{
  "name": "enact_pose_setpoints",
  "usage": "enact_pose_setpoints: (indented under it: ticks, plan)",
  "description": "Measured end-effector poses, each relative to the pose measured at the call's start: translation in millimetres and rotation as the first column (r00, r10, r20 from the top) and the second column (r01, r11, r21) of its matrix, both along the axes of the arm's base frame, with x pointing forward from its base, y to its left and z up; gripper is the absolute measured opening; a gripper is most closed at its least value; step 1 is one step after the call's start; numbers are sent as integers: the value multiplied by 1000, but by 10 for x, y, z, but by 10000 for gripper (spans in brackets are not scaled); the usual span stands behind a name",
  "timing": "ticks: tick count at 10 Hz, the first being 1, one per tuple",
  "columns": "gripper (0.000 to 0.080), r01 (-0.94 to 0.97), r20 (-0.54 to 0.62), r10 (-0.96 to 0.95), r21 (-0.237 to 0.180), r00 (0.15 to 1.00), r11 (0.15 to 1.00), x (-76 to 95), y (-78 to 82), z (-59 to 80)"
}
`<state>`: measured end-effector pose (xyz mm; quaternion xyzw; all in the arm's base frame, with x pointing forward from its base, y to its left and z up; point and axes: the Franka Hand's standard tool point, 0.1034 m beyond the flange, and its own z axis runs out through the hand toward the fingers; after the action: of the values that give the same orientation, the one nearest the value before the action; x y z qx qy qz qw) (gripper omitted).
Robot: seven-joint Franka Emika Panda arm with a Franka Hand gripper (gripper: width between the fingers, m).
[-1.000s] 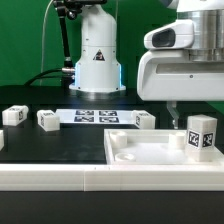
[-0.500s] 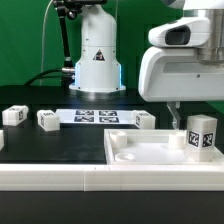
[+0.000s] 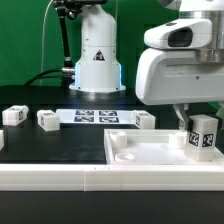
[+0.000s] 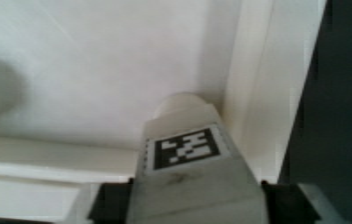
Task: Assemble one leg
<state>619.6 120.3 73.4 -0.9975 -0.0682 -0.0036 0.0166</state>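
Observation:
My gripper (image 3: 197, 118) is at the exterior view's right, above the right corner of the large flat white panel (image 3: 140, 152). It is shut on one leg (image 3: 205, 135), a small white post whose tag faces the camera. In the wrist view the leg (image 4: 191, 150) stands between the two dark fingers (image 4: 123, 203) of the gripper (image 4: 194, 202), its tip over a corner of the panel (image 4: 84, 60). I cannot tell whether the tip touches the panel. Four more legs lie on the black table: one (image 3: 12, 115), a second (image 3: 47, 119), a third, and a fourth cut off at the exterior view's left edge.
The marker board (image 3: 95, 116) lies behind the panel in front of the robot's base (image 3: 97, 60). A long white rim bar (image 3: 60, 178) runs along the front. A green wall stands at the back.
The gripper has shifted slightly to the exterior view's left with the leg in it. The other legs and the panel have not moved.

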Motion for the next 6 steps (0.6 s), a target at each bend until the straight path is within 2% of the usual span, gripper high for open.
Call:
enact_pose_setpoints:
  ticks: [4, 6]
  plan:
    - [289, 56, -2, -56, 3, 998, 998, 5, -14, 1]
    - [289, 296, -22, -295, 36, 955, 955, 13, -33, 3]
